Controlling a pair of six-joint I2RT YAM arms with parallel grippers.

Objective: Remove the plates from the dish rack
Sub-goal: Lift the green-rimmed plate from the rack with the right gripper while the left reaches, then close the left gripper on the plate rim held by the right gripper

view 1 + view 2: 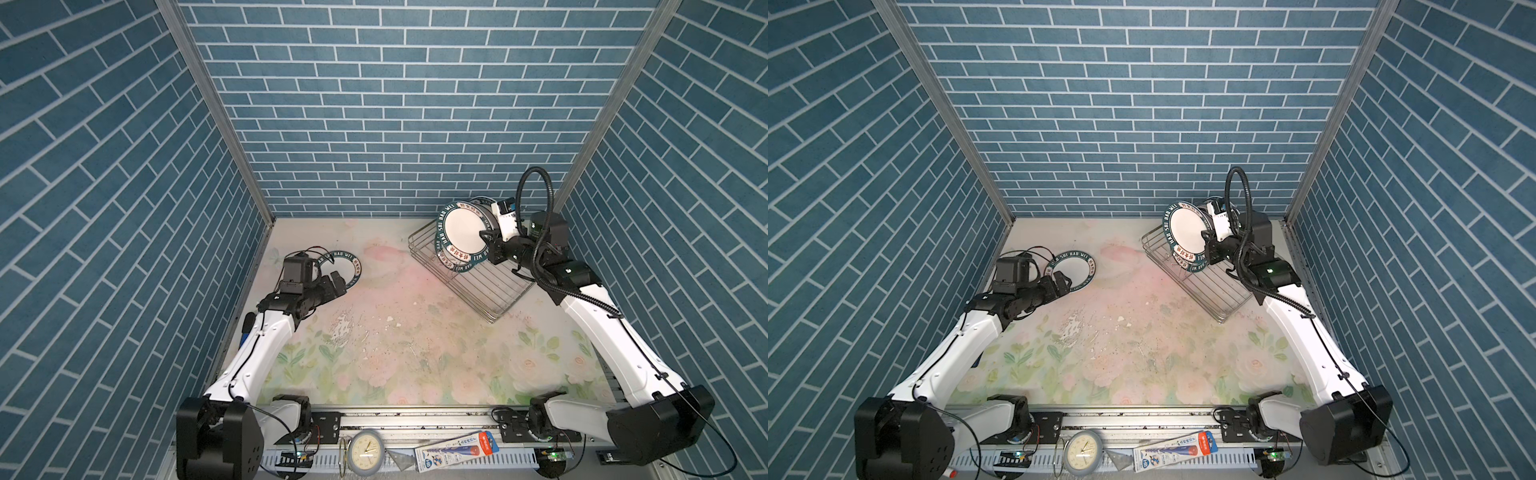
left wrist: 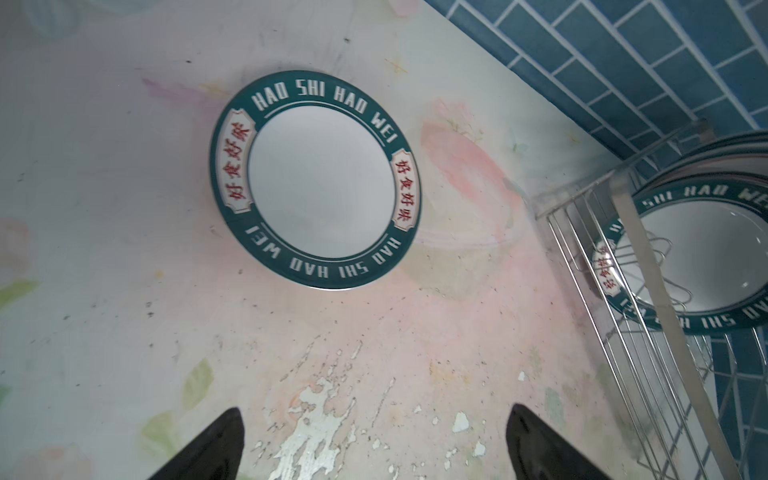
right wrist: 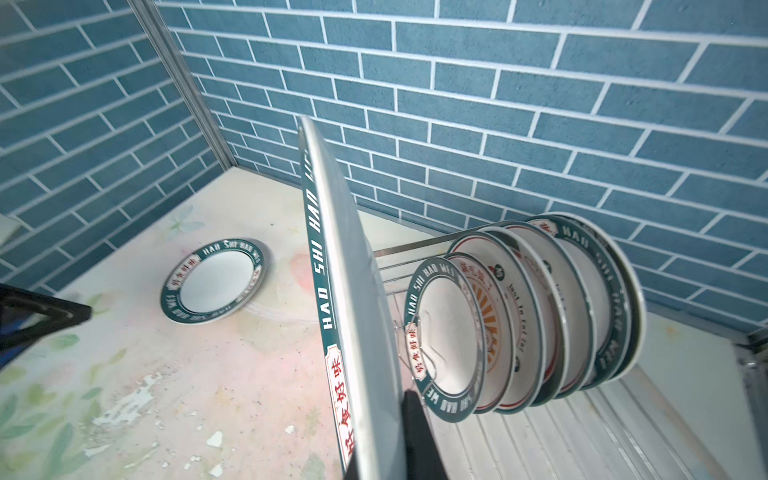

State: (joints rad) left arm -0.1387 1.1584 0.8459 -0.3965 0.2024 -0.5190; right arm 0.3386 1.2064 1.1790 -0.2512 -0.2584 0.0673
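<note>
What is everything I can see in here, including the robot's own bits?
held plate: one, white with a green lettered rim, on edge over the dish rack
flat plate: one, same pattern, lying on the table
racked plates: about six, white with green or orange-red trim, standing in the rack
dish rack: one, silver wire, table's far right
table: one, pale floral
clock: one, grey, front edge
blister pack: one, blue and red, beside the clock
walls: three, blue brick
left gripper: black, open, empty
right gripper: black, gripping the held plate
</note>
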